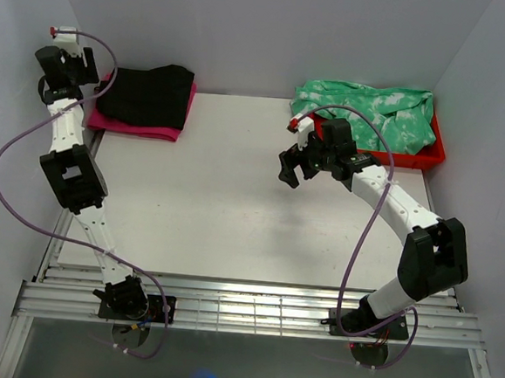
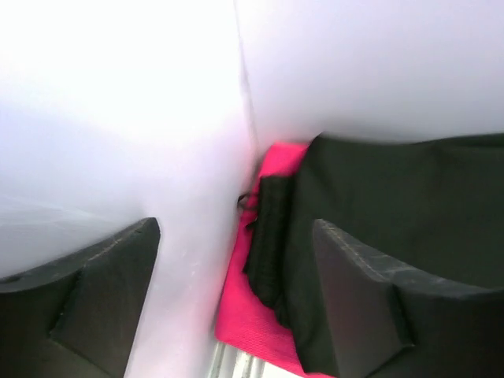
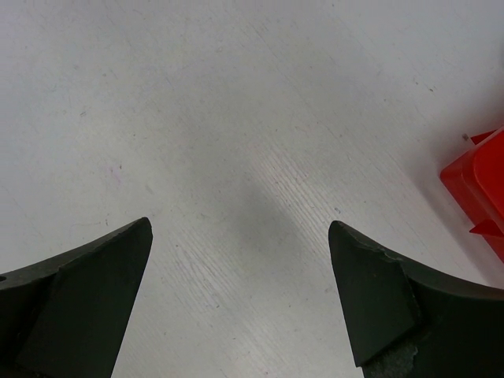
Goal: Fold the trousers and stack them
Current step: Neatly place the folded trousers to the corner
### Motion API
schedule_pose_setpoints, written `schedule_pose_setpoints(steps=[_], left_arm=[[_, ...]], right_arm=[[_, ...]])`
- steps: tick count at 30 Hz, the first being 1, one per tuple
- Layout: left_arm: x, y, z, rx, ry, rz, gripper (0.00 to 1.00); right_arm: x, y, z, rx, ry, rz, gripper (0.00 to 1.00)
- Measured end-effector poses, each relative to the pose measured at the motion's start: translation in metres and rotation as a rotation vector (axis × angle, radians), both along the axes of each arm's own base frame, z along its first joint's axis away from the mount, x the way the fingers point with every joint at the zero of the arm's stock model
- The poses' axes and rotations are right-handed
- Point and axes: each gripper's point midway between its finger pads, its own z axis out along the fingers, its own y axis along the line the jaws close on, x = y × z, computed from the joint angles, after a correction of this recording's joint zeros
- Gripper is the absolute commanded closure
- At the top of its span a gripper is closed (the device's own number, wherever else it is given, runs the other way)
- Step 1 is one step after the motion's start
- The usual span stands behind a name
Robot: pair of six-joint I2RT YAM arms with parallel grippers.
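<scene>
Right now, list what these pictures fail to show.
- Top view: the trousers cover most of the pink cloth.
- Top view: the green garment hides the inside of the tray.
- Left wrist view: the trousers run off the right edge.
- Right wrist view: only a tray corner shows, cut by the right edge.

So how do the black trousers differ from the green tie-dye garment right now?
The trousers are plain black; the tie-dye garment is mottled green and white. The trousers lie folded flat on the pink cloth, far left; the tie-dye garment is bunched loosely in the red tray, far right. Both sit at the far edge of the table.
</scene>
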Motion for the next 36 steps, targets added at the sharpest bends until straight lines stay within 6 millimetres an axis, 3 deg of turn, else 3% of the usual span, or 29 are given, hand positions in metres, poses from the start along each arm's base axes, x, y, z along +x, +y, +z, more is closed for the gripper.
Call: schedule_pose_setpoints(steps=[2, 5, 6, 8, 11, 13, 16, 18, 20, 22, 24, 27, 32, 36], left_arm=[[-0.004, -0.012, 0.020, -0.006, -0.031, -0.062, 0.22], [-0.006, -0.033, 0.033, -0.035, -0.048, -0.163, 0.15], [-0.007, -0.040, 0.030, -0.056, -0.037, -0.195, 0.02], [-0.009, -0.057, 0.016, -0.106, 0.007, -0.251, 0.02], [-0.025, -0.098, -0.027, -0.198, 0.138, -0.348, 0.02], [-0.047, -0.134, -0.058, -0.250, 0.252, -0.409, 0.02], [-0.091, -0.200, -0.086, -0.293, 0.404, -0.513, 0.02], [-0.127, -0.247, -0.090, -0.311, 0.488, -0.595, 0.02], [-0.159, -0.289, -0.079, -0.307, 0.524, -0.680, 0.02], [-0.189, -0.318, -0.065, -0.308, 0.538, -0.747, 0.02], [-0.213, -0.327, -0.055, -0.313, 0.537, -0.768, 0.02], [-0.239, -0.320, -0.054, -0.322, 0.560, -0.741, 0.02], [-0.272, -0.308, -0.078, -0.320, 0.647, -0.683, 0.02], [-0.301, -0.306, -0.098, -0.320, 0.707, -0.658, 0.02]], right_arm=[[0.000, 0.002, 0.004, 0.007, -0.003, 0.008, 0.02], [-0.002, 0.005, 0.011, 0.019, -0.001, 0.027, 0.05], [-0.003, 0.006, 0.012, 0.022, 0.002, 0.035, 0.07], [-0.006, 0.007, 0.013, 0.025, 0.006, 0.052, 0.10], [-0.013, 0.004, 0.012, 0.020, 0.012, 0.067, 0.10], [-0.023, -0.004, 0.011, 0.022, 0.016, 0.065, 0.10], [-0.037, -0.029, 0.008, 0.026, 0.026, 0.025, 0.10], [-0.040, -0.052, 0.003, 0.024, 0.030, -0.030, 0.10], [-0.042, -0.076, -0.007, 0.007, 0.043, -0.102, 0.10], [-0.045, -0.099, -0.019, -0.020, 0.062, -0.175, 0.10], [-0.051, -0.118, -0.032, -0.048, 0.090, -0.235, 0.10], [-0.062, -0.139, -0.043, -0.081, 0.113, -0.302, 0.10], [-0.081, -0.154, -0.037, -0.058, 0.079, -0.354, 0.10], [-0.085, -0.162, -0.027, -0.038, 0.049, -0.382, 0.10]])
